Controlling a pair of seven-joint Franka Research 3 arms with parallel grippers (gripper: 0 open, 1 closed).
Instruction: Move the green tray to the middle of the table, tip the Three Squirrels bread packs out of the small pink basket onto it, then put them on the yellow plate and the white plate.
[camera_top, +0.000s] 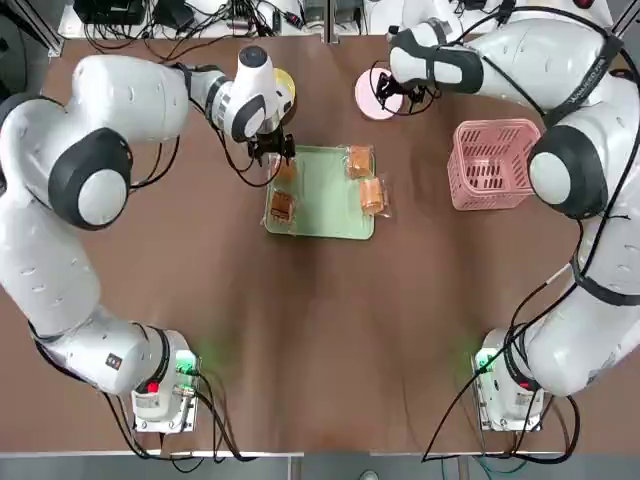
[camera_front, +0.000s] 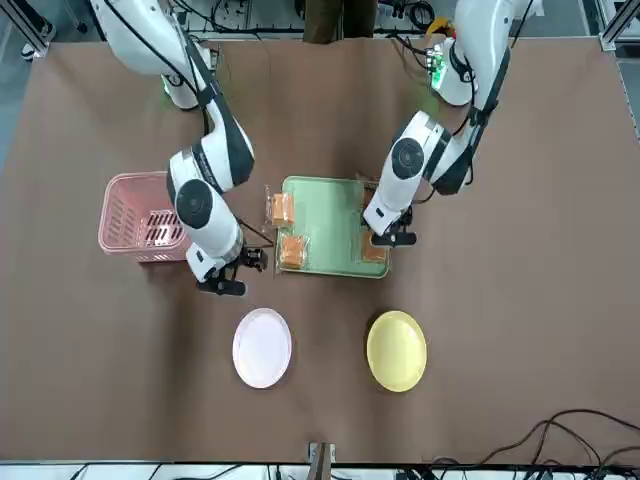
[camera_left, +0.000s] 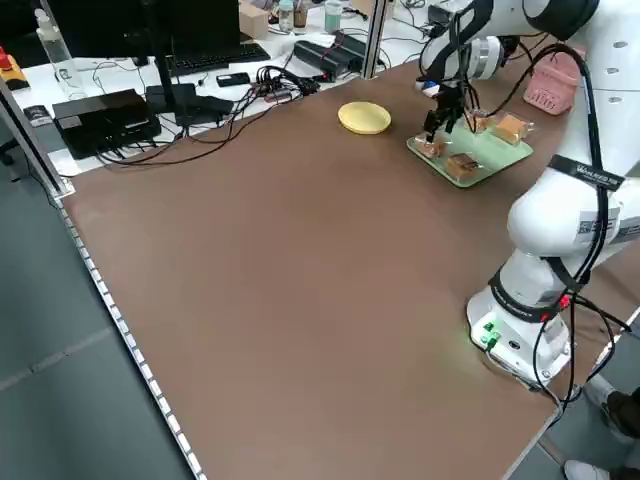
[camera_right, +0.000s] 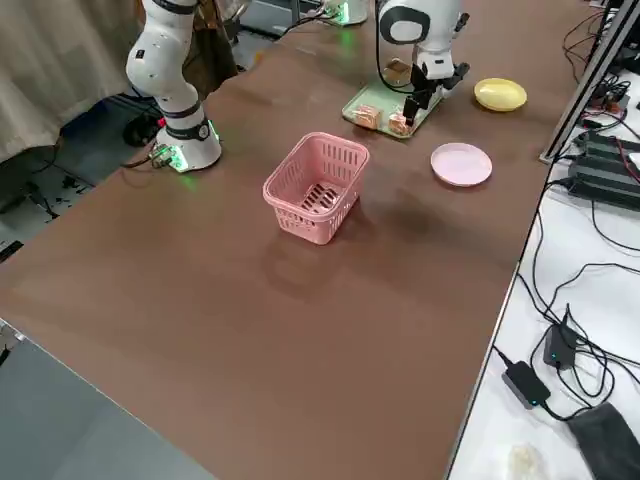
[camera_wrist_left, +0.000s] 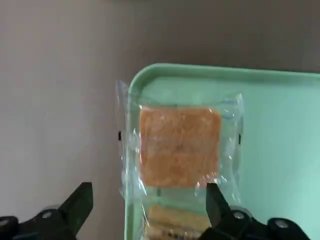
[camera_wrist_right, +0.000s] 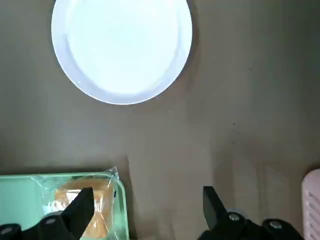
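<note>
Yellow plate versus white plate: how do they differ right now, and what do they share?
The yellow plate is a yellow dish with a raised rim; the white plate is white and flatter. The yellow plate lies on the far side of the table on the left arm's side, near the left gripper; the white plate lies on the right arm's side, near the right gripper. Both are small, round and hold nothing.

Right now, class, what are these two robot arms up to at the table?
The bread packs lie on the green tray mid-table; the pink basket stands empty beside it. The left gripper, fingers open, hovers over a pack at the tray's corner. The right gripper, also open, hangs near the white plate. Both plates, including the yellow plate, are bare.
</note>
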